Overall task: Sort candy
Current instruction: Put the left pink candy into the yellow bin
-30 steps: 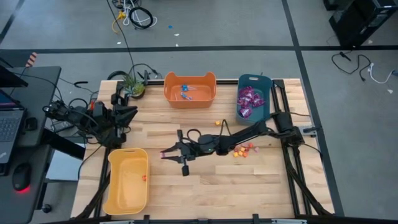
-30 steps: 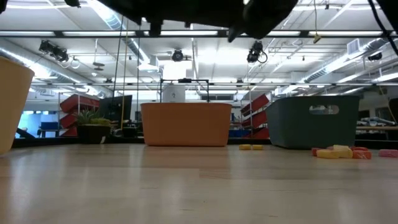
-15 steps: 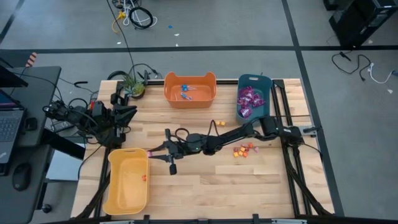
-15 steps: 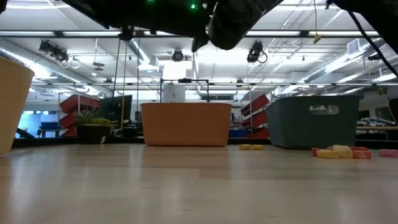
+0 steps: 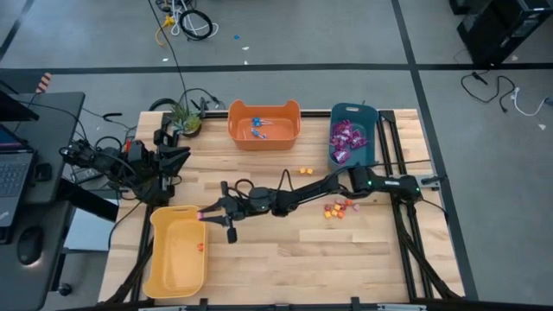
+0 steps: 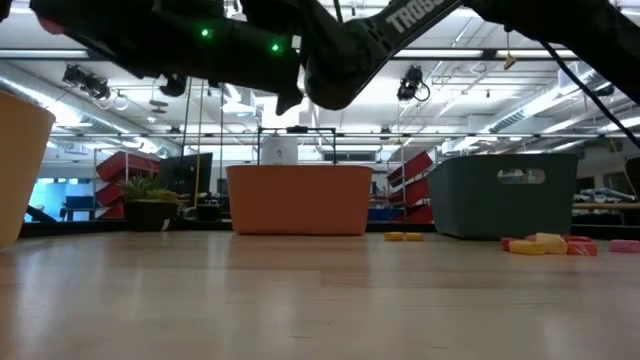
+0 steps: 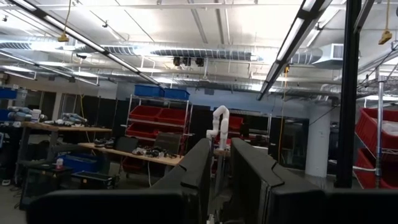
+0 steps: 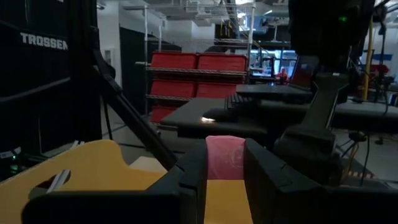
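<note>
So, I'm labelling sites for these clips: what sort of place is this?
Probably an industrial robotics lab or workshop: racks of red storage bins, a white robot arm on a far bench, and exposed ceiling ducting over an open floor.

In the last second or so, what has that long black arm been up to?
The right gripper, holding a pink candy, travelled leftward across the table to the rim of the yellow bin. The left gripper stayed parked at the table's left edge; the loose candies didn't move.
</note>
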